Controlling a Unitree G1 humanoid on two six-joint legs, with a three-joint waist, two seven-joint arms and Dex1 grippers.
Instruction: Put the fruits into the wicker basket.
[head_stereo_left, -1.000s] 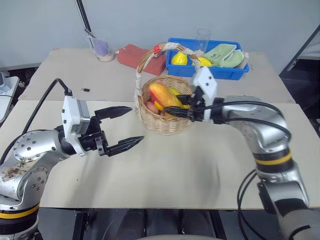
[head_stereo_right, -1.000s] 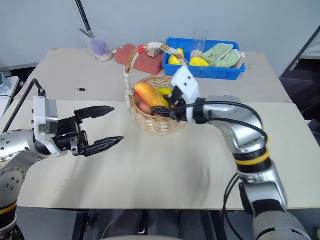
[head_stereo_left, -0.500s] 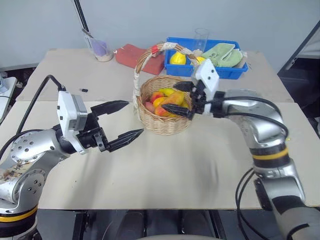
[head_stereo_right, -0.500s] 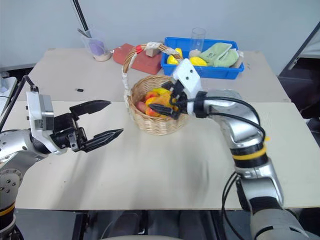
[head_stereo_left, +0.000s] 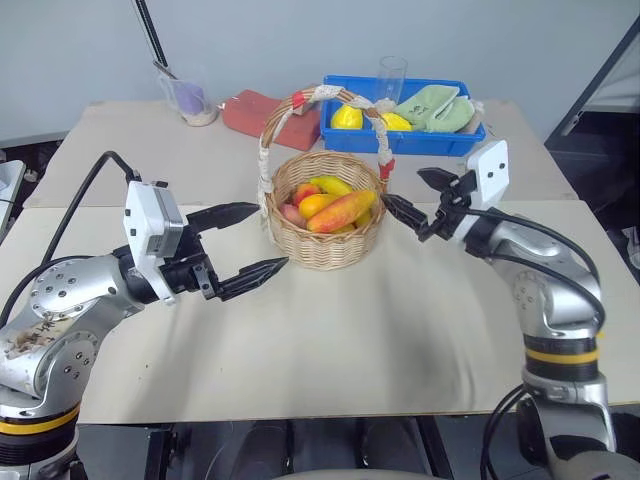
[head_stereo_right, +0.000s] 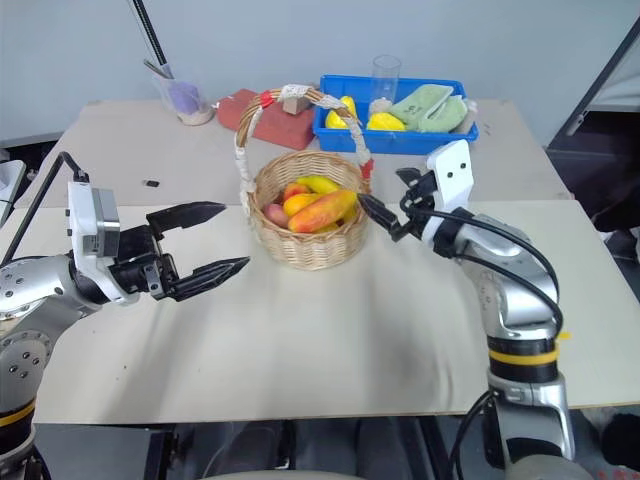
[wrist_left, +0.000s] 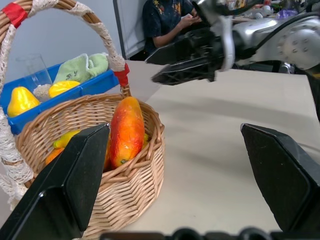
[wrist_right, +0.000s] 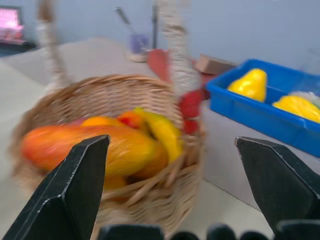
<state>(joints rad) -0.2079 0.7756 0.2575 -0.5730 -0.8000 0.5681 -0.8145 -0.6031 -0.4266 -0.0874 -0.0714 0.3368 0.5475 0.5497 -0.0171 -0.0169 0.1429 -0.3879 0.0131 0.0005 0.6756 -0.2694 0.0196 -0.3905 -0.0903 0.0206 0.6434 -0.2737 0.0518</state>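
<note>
Fruits (head_stereo_left: 343, 210) lie in the basket (head_stereo_left: 326, 244), blushed one topmost and slanting toward the rim; both grippers gape wide and empty, left (head_stereo_left: 247, 241) and right (head_stereo_left: 417, 198) flanking it, so a careless swing could clip the handle (head_stereo_left: 330, 95), tipping it.

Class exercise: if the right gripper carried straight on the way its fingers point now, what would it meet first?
Most likely the wicker basket: the open right gripper points at its rim near the taped handle, with bare table between. Depth is uncertain, so it might strike the handle first.
</note>
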